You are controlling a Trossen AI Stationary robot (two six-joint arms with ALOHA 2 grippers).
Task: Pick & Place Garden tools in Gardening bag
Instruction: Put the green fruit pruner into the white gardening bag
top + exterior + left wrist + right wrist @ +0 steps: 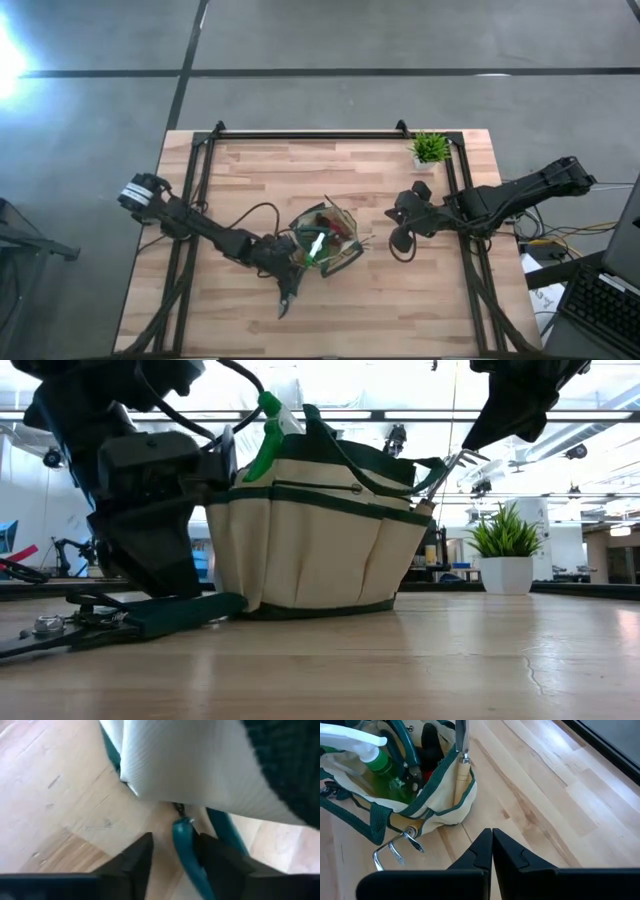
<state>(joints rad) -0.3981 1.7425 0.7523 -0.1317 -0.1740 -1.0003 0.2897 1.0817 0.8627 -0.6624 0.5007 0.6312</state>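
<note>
Down by the bag (325, 240), most tools are packed; left hand (172, 857) straddles the last shears (150, 618), grip unclear, right hand (492, 851) clenched empty.

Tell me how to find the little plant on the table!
Start at the big wooden table and look past the round fabric gardening bag in the middle, toward the far corner on the right arm's side. The little plant stands there alone in a white pot. It is the only spiky green thing that is not in the bag or beside it.
</note>
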